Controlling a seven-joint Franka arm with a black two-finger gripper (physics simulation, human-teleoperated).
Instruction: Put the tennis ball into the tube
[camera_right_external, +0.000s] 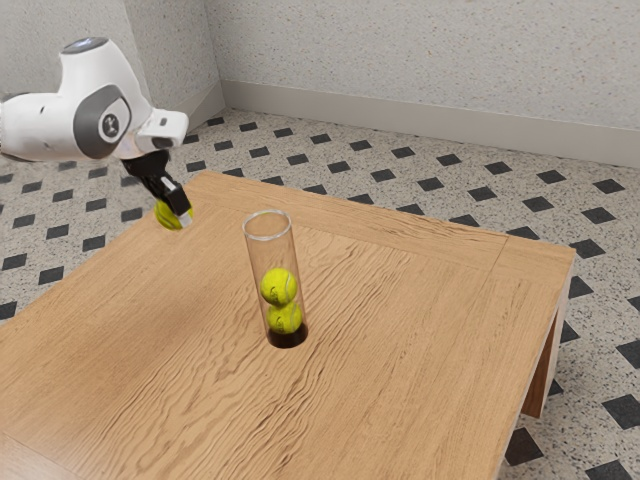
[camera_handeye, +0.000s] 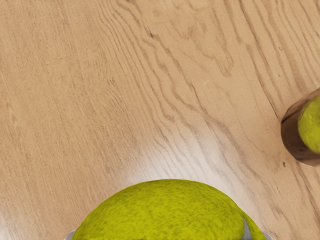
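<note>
My black gripper (camera_right_external: 178, 212) is raised above the table at the exterior view's left, shut on a yellow-green tennis ball (camera_right_external: 169, 216). In the wrist view that held ball (camera_handeye: 170, 212) bulges large at the lower edge, with slivers of the fingertips at its sides. A clear upright tube (camera_right_external: 258, 252) with a dark base stands on the table, apart from the gripper, near the exterior view's middle. Inside it two tennis balls are stacked, the upper ball (camera_right_external: 279, 287) resting on the lower ball (camera_right_external: 285, 319). The wrist view catches the tube's base (camera_handeye: 292, 132) and part of a ball (camera_handeye: 312, 127).
The wooden table (camera_right_external: 400, 330) extends under and around the tube, its far edge and a leg toward the exterior view's right. Beyond it are a tiled floor (camera_right_external: 470, 194) and a pale wall (camera_right_external: 420, 60).
</note>
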